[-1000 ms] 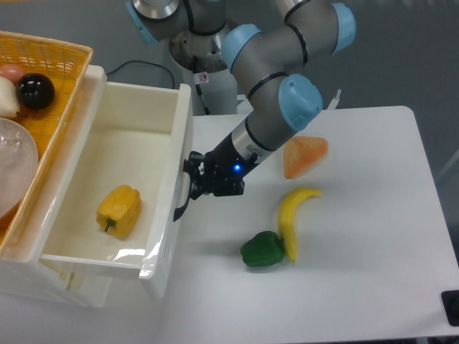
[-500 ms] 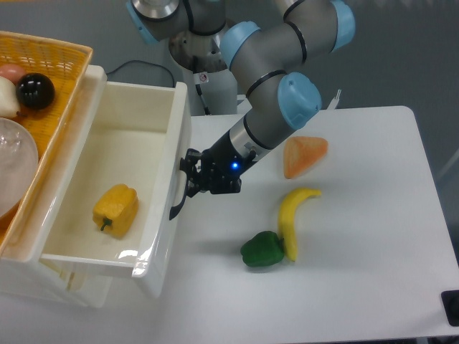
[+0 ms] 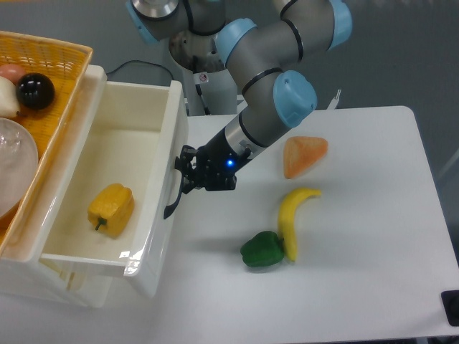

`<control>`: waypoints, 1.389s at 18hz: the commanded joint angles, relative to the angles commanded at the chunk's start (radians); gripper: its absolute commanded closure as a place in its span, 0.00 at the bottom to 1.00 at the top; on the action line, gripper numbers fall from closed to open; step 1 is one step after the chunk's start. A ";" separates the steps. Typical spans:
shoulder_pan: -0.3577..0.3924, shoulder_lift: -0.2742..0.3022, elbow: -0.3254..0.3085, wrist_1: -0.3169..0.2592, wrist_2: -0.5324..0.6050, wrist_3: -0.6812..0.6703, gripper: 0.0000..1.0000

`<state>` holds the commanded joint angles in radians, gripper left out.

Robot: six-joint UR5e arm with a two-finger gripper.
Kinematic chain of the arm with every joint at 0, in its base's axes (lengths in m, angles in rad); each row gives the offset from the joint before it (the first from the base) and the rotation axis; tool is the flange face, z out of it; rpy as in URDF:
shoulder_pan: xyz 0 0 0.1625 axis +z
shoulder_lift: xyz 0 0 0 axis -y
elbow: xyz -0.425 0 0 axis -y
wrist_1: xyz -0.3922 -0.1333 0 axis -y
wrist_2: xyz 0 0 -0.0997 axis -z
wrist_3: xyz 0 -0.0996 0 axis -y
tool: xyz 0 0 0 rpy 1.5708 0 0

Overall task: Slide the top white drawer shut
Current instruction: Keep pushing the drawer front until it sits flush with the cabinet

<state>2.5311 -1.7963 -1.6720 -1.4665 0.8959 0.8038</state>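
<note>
The top white drawer (image 3: 154, 215) stands pulled out at the left, deep and glossy, with a yellow bell pepper (image 3: 110, 208) lying inside. Its curved black handle (image 3: 172, 193) is on the front panel, facing right. My gripper (image 3: 185, 175) presses against that front panel at the handle, its dark fingers up against it. I cannot tell if the fingers are open or shut.
An orange woven basket (image 3: 61, 54) with a black ball and a clear bowl sits on the drawer unit at the left. On the white table (image 3: 373, 287) lie a green pepper (image 3: 263, 250), a banana (image 3: 292, 218) and an orange wedge (image 3: 304, 155). The lower drawer front shows below.
The drawer front has slid left, toward the unit, and my gripper has followed it left. The yellow pepper has moved left with the drawer.
</note>
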 joint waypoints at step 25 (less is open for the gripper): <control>-0.084 0.023 -0.029 -0.002 -0.014 -0.015 1.00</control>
<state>2.4467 -1.7733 -1.7012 -1.4680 0.8821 0.7885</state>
